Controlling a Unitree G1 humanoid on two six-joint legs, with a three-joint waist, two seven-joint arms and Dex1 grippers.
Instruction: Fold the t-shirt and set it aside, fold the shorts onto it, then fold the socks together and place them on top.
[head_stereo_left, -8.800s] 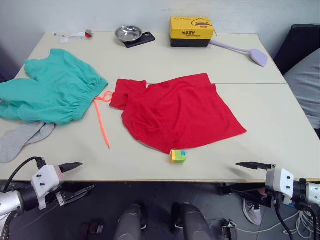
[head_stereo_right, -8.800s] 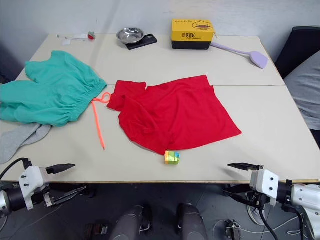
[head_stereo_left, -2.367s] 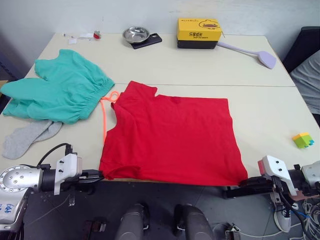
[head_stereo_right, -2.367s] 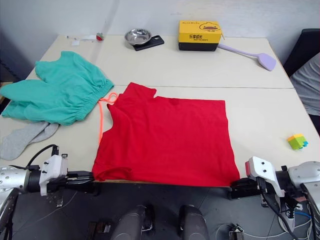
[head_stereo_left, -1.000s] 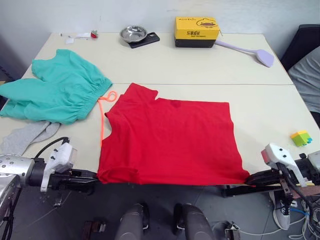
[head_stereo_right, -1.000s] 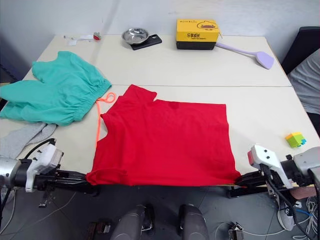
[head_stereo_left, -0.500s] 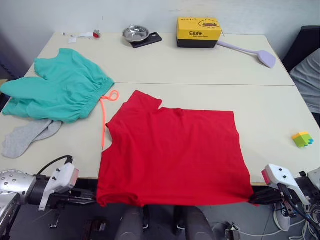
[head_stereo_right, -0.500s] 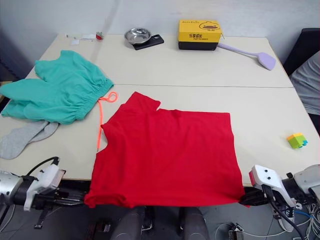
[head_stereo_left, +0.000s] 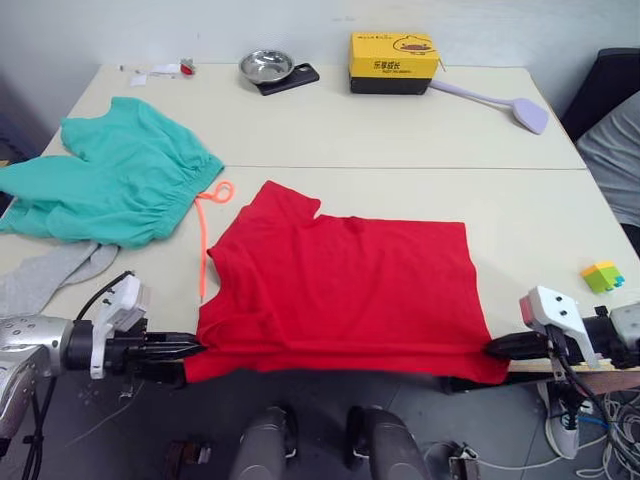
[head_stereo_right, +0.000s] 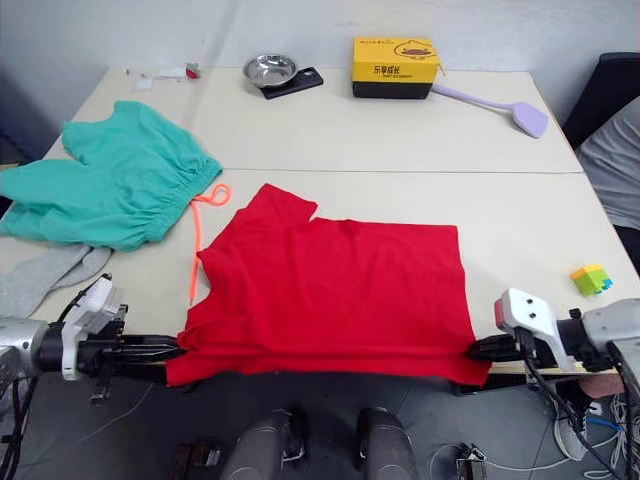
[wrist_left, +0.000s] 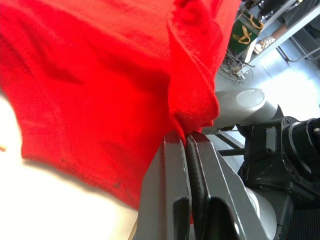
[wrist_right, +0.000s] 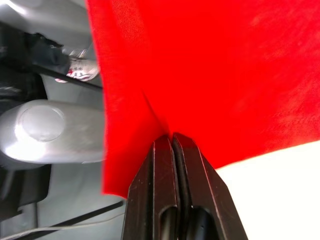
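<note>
Clearly, the first step, folding the t-shirt (head_stereo_left: 340, 290), was in hand. At the far left of the table (head_stereo_left: 400, 130) lay the shorts (head_stereo_left: 110, 180), with the socks (head_stereo_left: 40, 280) just beside them near the front edge, both untouched. The left gripper (head_stereo_left: 188, 347) was clamped on the near left corner of the t-shirt, its fingers (wrist_left: 177, 170) pressed together on a bunch of red cloth. The t-shirt lay spread flat in the middle of the table, and its near side edge hung a little over the front edge. At the right, the right gripper (head_stereo_left: 492, 346) was closed on the near right corner in the same way. In my judgement, the next move called for letting go of both corners and moving inward to take the cloth again for a side-to-side fold, keeping the cloth stretched so the fold came even. A small coloured block (head_stereo_left: 603, 276) sat near the right edge.
</note>
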